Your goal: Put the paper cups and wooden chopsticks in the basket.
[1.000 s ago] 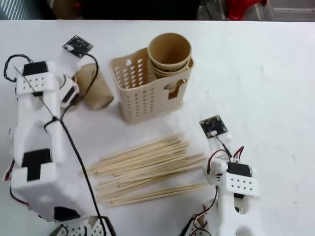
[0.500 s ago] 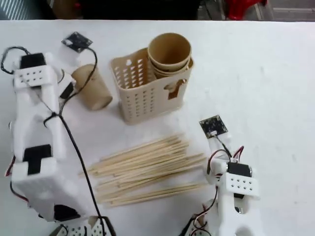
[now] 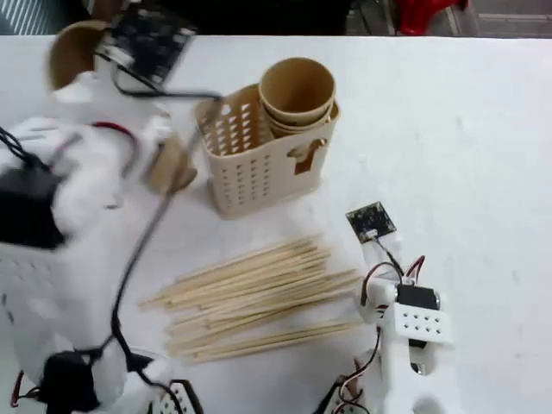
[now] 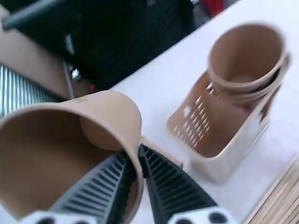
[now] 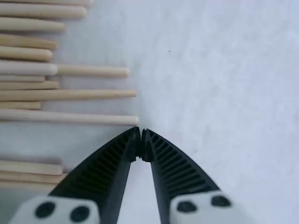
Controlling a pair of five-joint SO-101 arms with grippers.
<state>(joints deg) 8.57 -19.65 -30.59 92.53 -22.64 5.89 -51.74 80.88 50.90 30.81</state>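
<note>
Inside the left claw (image 4: 138, 153), its wrist view shows a tan paper cup (image 4: 56, 144) pinched by the wall; the right claw (image 5: 140, 133) sits closed beside pale wooden chopsticks (image 5: 70, 95).

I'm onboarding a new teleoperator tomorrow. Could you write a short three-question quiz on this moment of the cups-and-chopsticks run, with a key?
1. Fill in: the basket already holds a stack of ____.
2. True or false: the left gripper is shut on the wall of a single paper cup.
3. Where do the wooden chopsticks lie?
A. In the basket
B. On the table, in a loose pile
C. Standing in the stack
Key: 1 paper cups; 2 true; 3 B.
</note>
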